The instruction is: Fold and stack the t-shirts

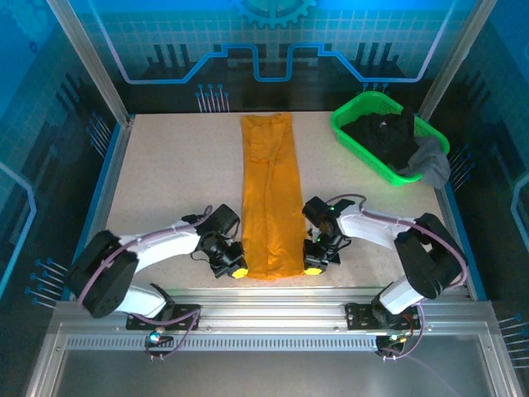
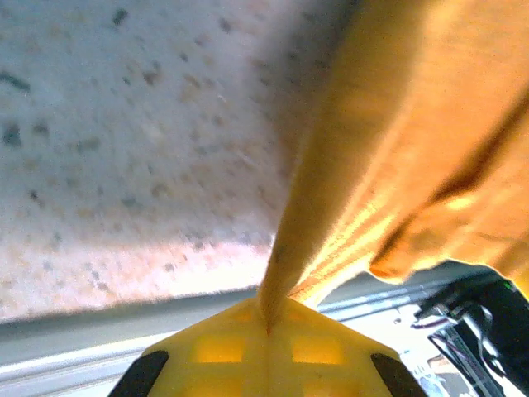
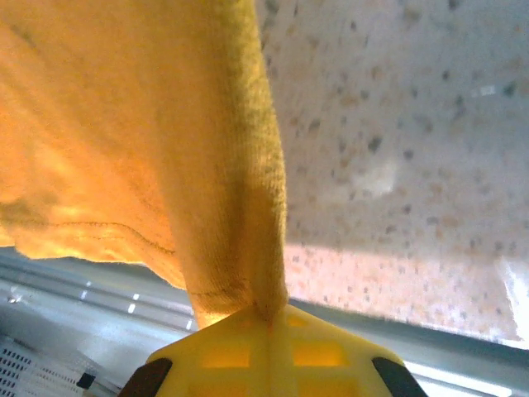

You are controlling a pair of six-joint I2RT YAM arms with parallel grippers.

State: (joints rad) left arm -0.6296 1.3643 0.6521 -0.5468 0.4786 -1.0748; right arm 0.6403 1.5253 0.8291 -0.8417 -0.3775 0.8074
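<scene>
Pinching the near corners of the t-shirt (image 1: 269, 198), the left claw (image 1: 236, 270) and right claw (image 1: 314, 265) are both clenched on its cloth. The shirt lies between them and runs away from both as a long narrow strip on the table (image 1: 165, 182). Far beyond the right claw, off to its right, a green basket (image 1: 364, 153) holds dark clothes (image 1: 384, 132) and a grey cloth (image 1: 434, 161) that hangs over its rim. The heap is too tangled to tell the pieces apart. In the wrist views the blurred cloth runs off the frame.
</scene>
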